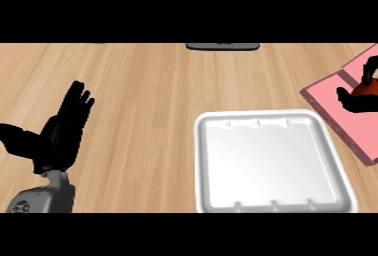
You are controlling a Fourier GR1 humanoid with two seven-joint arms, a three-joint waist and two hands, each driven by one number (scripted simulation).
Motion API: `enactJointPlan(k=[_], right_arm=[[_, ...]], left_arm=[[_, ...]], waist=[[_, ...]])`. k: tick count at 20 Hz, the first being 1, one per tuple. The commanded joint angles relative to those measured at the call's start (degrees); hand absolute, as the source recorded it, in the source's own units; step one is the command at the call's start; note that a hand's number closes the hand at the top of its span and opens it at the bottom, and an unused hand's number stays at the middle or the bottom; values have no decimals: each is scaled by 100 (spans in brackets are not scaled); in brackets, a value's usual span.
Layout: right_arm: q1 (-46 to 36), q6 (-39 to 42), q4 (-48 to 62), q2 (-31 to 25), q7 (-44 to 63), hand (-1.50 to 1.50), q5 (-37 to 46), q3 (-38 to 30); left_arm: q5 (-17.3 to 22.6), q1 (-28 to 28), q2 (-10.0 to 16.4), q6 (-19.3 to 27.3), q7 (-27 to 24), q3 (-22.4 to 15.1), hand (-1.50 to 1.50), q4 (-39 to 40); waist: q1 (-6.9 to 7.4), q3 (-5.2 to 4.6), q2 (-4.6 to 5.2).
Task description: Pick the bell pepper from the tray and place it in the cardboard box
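A white tray (214,165) lies on the wooden counter at the lower right, with nothing in it. At the right edge stands a pink box (332,107), only partly in view. Over the box, my right hand (358,100) curls its black fingers round a red bell pepper (367,90), which is mostly hidden by the hand. My left hand (63,131) rests open at the left side, fingers pointing up, well away from the tray and the box.
A dark grey flat object (222,46) sits at the far edge of the counter, top centre. Bare wooden counter stretches between my left hand and the tray.
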Motion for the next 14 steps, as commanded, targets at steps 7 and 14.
enactJointPlan(k=[7,14], right_arm=[[-659,485,2863,-594,-463,-150,675,325],[-1173,-1032,3125,-321,-1705,-150,-335,-639]], left_arm=[[82,-321,119,-78,143,85,0,124],[55,-51,40,-49,-29,70,0,10]], waist=[[68,4,32],[32,12,24]])
